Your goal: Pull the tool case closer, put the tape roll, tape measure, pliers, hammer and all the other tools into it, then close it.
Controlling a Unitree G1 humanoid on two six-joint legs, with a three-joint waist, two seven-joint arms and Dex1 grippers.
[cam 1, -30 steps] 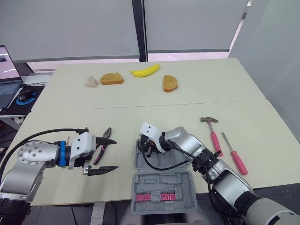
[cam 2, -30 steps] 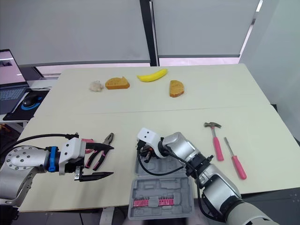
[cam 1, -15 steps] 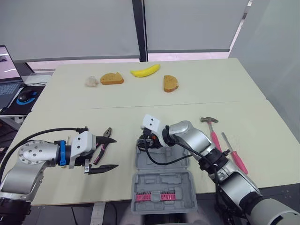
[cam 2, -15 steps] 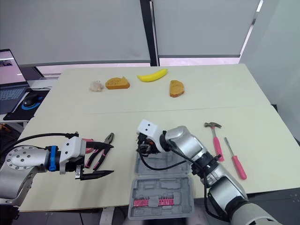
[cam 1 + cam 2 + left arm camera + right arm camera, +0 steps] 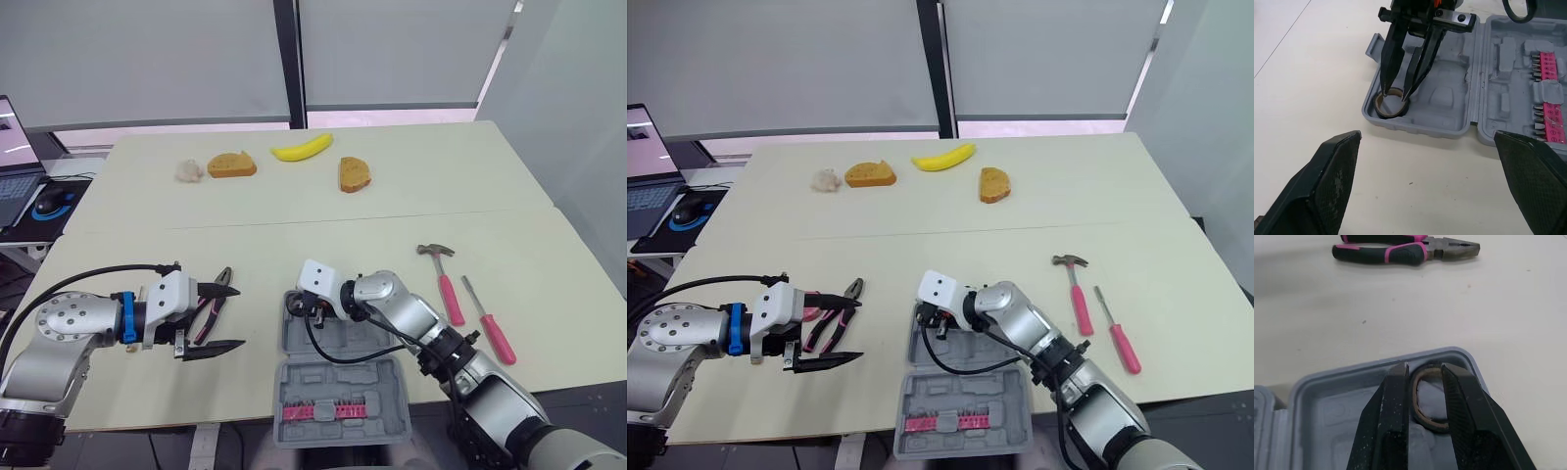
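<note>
The grey tool case point(image 5: 345, 345) lies open near the table's front edge, with a pink bit row point(image 5: 328, 409) in its near half. A tape roll point(image 5: 1390, 104) lies flat in the far left corner of the case. My right gripper point(image 5: 1395, 93) points down into that corner, its fingers a narrow gap apart and their tips right at the roll's rim. To the left, my left gripper point(image 5: 240, 316) hovers wide open with nothing in it, over the pink-and-black pliers point(image 5: 217, 297). A pink-handled hammer point(image 5: 443, 281) and a pink screwdriver point(image 5: 488, 320) lie right of the case.
At the table's far side lie a banana point(image 5: 303, 148), two bread slices point(image 5: 233, 164) point(image 5: 355, 173) and a small white lump point(image 5: 190, 169). A laptop and a mouse point(image 5: 49, 202) sit on a desk off the left edge.
My right gripper lifted a little half a second ago and has come back down into the case's far left corner. The left arm has barely moved.
</note>
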